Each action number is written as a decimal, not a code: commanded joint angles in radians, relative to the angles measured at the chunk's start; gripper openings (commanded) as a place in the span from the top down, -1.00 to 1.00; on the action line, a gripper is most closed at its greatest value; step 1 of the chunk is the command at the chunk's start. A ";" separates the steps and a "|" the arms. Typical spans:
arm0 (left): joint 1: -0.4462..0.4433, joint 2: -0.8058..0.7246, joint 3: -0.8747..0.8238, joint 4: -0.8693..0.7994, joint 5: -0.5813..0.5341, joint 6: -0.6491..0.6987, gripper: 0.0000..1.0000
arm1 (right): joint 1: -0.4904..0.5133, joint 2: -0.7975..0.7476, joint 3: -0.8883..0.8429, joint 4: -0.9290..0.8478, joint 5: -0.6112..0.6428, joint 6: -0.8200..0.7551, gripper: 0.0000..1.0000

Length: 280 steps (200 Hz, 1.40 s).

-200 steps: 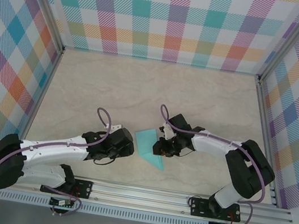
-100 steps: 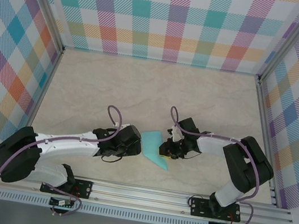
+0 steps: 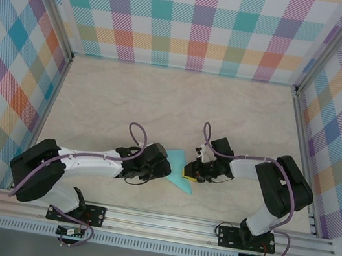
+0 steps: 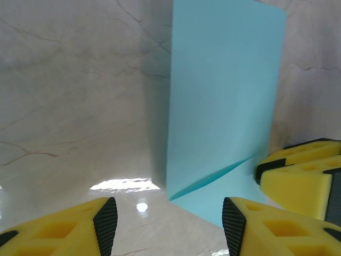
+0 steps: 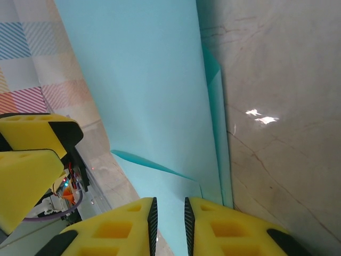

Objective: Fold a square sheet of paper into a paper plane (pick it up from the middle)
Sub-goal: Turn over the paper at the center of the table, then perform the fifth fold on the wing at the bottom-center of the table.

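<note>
From where I stood, the square sheet of paper (image 3: 180,181) sat low on the table (image 3: 162,100), toward the rail side, caught between the two arms. It was partly folded: one panel lay nearly flat, and a slanting crease ran across it near the bottom. It looked to me like a fold being brought over. To do that well, I'd say the panel needed to be carried across slowly, with its free edge matched to the layer underneath before anything pressed down. The crease would then be best run from the centre outward, so the thin paper didn't buckle or skate on the smooth top. The right gripper (image 5: 169,224) had its jaws drawn almost together, leaving just a slit, with nothing nipped in it. Its fingers sat low over the panel. The left gripper (image 4: 168,229) stood roughly half open with nothing in it. Its yellow fingers (image 4: 58,232) sat low either side of the sheet's near corner, just short of touching, in a good place to pin the lower layer.
</note>
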 commanded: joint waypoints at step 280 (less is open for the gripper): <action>0.013 0.132 -0.025 0.313 0.057 -0.104 0.19 | -0.064 0.030 -0.072 0.009 0.070 0.009 0.50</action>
